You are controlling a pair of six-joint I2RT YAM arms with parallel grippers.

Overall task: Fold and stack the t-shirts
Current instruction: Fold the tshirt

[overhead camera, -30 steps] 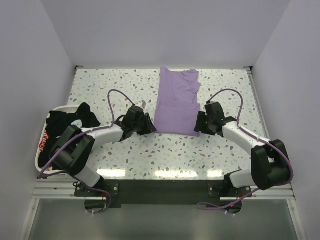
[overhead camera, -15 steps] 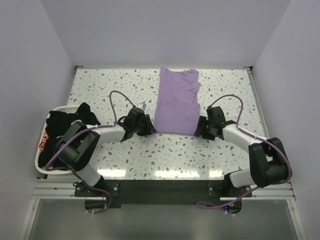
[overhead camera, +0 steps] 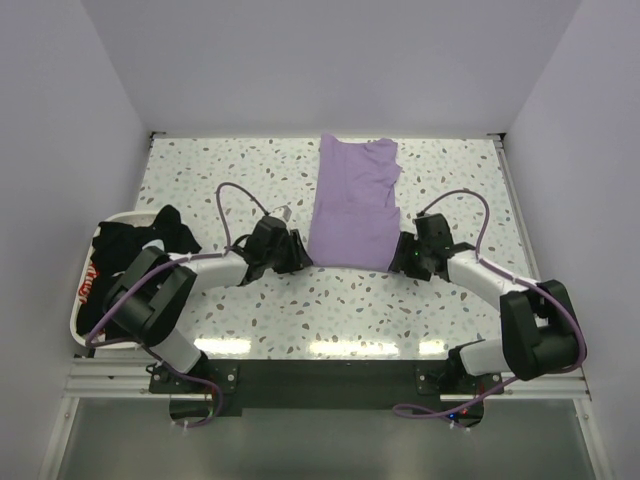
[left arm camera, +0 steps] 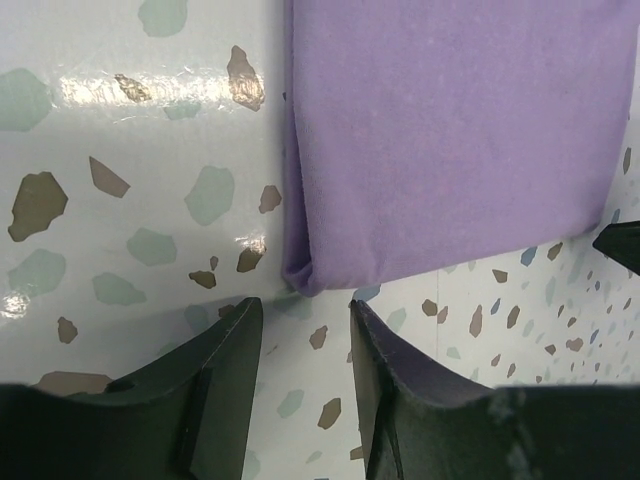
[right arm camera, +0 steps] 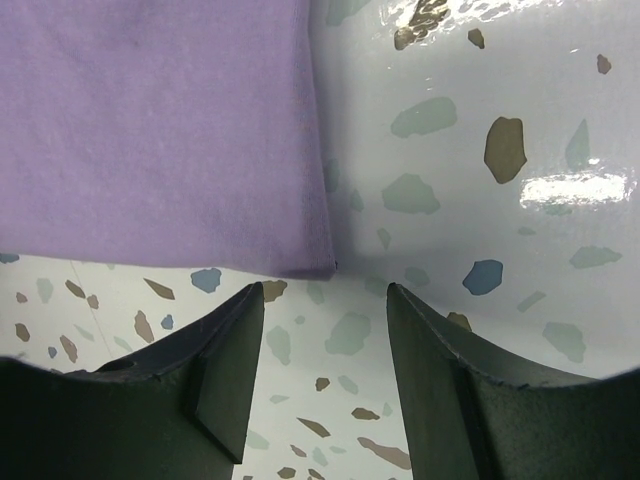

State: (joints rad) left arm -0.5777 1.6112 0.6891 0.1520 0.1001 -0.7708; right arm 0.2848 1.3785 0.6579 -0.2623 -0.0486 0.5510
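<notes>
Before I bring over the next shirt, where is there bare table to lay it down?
Bare table lies far-left, between the lavender t-shirt and the left wall, and far-right, from that shirt to the table edge. Crowded: the white tray of black t-shirts near-left; the left arm and right arm at the shirt's near corners.

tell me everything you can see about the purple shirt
The lavender t-shirt is soft, matte cloth, plain, with no print showing. It lies flat on the speckled table, folded into a long narrow panel that runs from the far edge toward the arms. Its far end is uneven, its near edge straight, and the near left corner shows a rolled fold. The left gripper and right gripper sit open just short of its near corners, gripping nothing.
</notes>
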